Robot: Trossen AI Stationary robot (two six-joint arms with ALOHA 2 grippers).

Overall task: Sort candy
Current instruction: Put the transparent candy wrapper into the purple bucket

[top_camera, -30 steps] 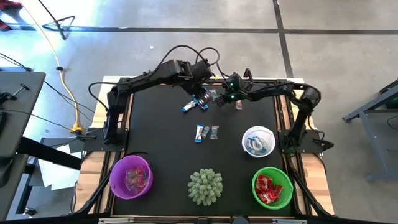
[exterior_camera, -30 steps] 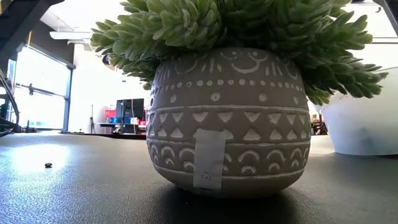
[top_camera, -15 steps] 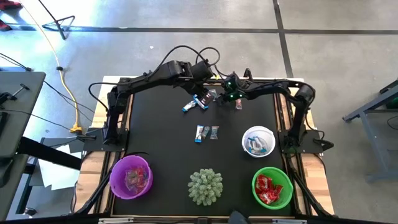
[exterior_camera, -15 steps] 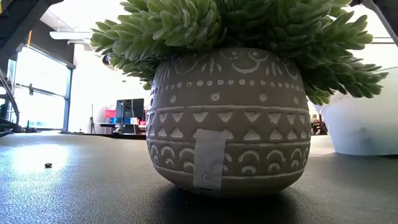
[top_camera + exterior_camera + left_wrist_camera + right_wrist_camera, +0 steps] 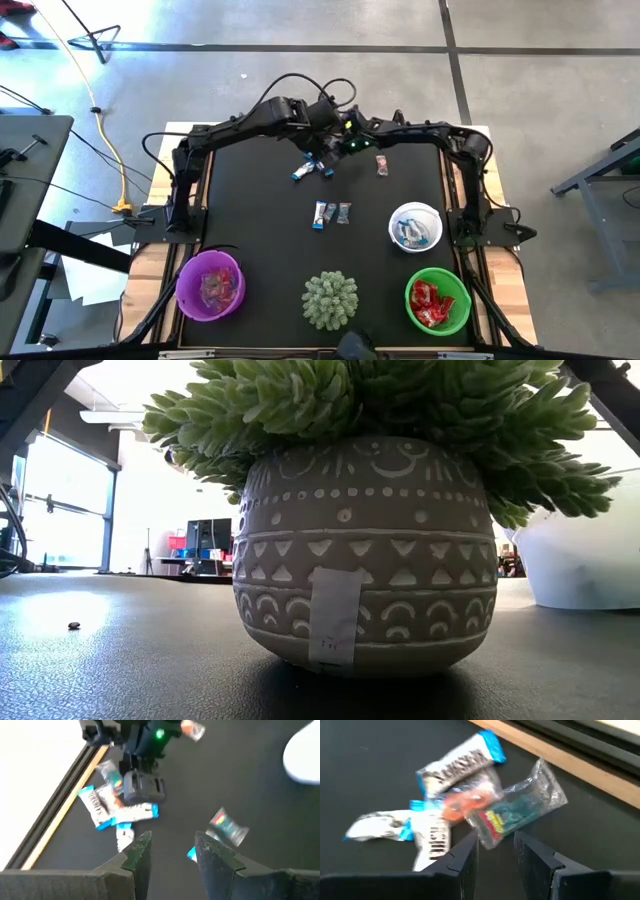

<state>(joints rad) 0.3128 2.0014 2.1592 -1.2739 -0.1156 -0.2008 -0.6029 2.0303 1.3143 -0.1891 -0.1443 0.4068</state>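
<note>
A cluster of candy lies near the table's far edge: blue-and-white pieces (image 5: 460,762) (image 5: 308,171) and a clear-wrapped greenish piece (image 5: 520,812). One red piece (image 5: 381,164) lies alone to their right, and three pieces lie mid-table. My right gripper (image 5: 495,855) (image 5: 343,149) is open and hovers low over the cluster; one end of the greenish piece shows between its fingers. Whether it touches, I cannot tell. My left gripper (image 5: 172,851) (image 5: 320,157) is open, high above the table, touching nothing.
Near the table's front stand a purple bowl (image 5: 211,285), a spiky green plant in a patterned pot (image 5: 330,300) (image 5: 360,550) and a green bowl (image 5: 438,301) with red pieces. A white bowl (image 5: 415,227) sits right of centre. The two grippers look close together from above.
My right gripper has moved along the far edge toward the table's left, away from the lone red piece and over the cluster. The red piece has stayed where it was.
</note>
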